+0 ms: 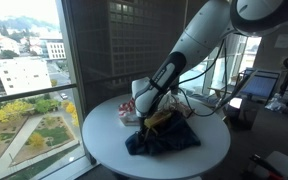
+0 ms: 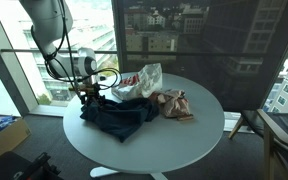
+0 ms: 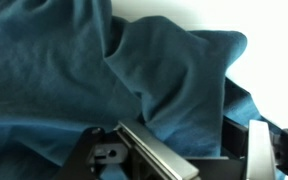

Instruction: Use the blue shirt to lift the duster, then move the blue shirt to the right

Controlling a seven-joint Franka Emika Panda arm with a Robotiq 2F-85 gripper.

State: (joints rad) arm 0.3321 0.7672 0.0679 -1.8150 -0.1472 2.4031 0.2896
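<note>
Writing: print on the red-and-white packet (image 1: 127, 113) is too small to read.

Containers: a white plastic bag (image 2: 146, 78) lies open-mouthed on the far part of the round table (image 2: 189, 138); its contents cannot be made out. A crumpled brown packet (image 2: 174, 104) lies just right of it.

Task item: the blue shirt (image 2: 119, 118) lies bunched on the table, left of the bag in that exterior view, its hem well short of the table's near edge. In the wrist view the shirt (image 3: 64, 70) fills most of the frame. A yellow part of the tool shows at the shirt's far edge.

Tool: the tool (image 3: 194, 130) is low over the shirt, fingers closed on folds of cloth.

Room: bare table lies to the right and near. A chair (image 2: 280, 125) stands beyond the right rim.
</note>
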